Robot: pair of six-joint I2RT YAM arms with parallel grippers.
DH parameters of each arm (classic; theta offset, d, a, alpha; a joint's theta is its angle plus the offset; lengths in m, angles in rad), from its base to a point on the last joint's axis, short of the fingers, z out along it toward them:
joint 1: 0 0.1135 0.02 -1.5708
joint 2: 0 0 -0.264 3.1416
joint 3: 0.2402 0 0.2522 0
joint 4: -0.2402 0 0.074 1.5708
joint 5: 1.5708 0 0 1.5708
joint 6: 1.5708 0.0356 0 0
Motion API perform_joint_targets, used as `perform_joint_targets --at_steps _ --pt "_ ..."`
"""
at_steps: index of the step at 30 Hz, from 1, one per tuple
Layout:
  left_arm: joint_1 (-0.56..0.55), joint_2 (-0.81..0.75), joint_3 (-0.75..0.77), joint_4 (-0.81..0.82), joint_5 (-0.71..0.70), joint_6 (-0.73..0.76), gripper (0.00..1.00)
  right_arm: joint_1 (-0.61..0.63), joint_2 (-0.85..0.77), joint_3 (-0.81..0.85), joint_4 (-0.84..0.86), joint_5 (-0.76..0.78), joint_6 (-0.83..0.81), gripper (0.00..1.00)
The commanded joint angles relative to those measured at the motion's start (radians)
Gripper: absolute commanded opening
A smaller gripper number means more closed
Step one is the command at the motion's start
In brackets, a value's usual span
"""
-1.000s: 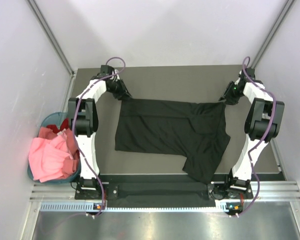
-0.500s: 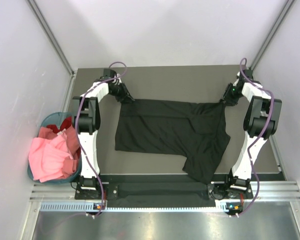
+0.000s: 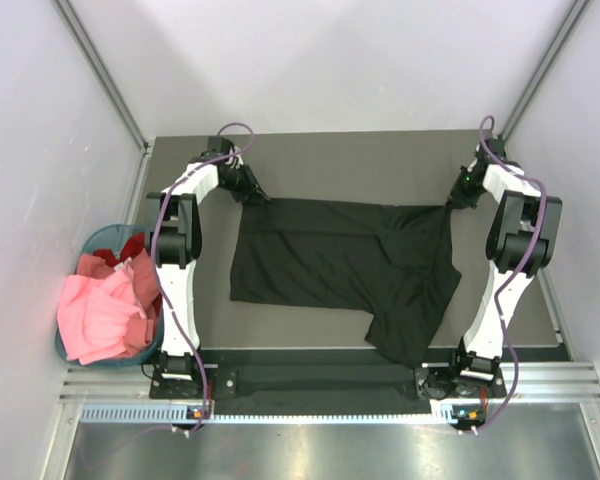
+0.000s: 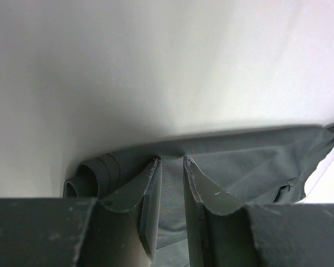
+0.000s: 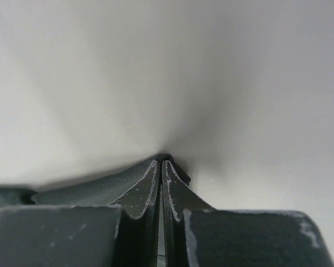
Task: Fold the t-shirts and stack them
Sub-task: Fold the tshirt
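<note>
The table bears the black shirt, which is spread flat with only its far right corner pinched. The basket off the table's left side is heaped with pink and red cloth. The left gripper is part open over one far corner, the right gripper clenched tight on the other. Both corners are best lifted level and drawn nearward together, cloth held taut. Counted: one table, one black shirt, one basket, two grippers; the basket's shirts cannot be counted.
</note>
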Motion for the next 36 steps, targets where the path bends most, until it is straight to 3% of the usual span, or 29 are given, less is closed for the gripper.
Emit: perform_joint_targets --at_steps 1,12,20,23,28,32,36 --pt "-0.002 0.045 0.017 -0.036 -0.097 0.002 0.28 -0.042 -0.022 0.004 0.036 0.079 0.026 0.0" --pt "-0.002 0.044 0.009 -0.041 -0.149 0.013 0.27 -0.053 -0.016 -0.023 0.06 0.048 0.109 0.0" --pt "-0.002 -0.028 0.046 -0.079 -0.167 0.053 0.32 -0.053 0.022 0.088 -0.001 0.004 0.071 0.01" --pt "-0.002 -0.109 0.04 -0.081 -0.204 0.073 0.34 -0.05 0.009 0.138 -0.059 -0.007 0.069 0.08" --pt "-0.002 -0.234 -0.028 -0.06 -0.299 0.133 0.42 -0.048 -0.019 0.197 -0.165 -0.001 0.055 0.32" --pt "0.004 -0.226 -0.083 -0.018 -0.316 0.168 0.47 -0.05 -0.041 0.175 -0.205 0.025 0.012 0.42" --pt "0.007 -0.144 -0.022 -0.056 -0.278 0.22 0.48 -0.05 -0.057 0.137 -0.21 0.037 -0.026 0.49"
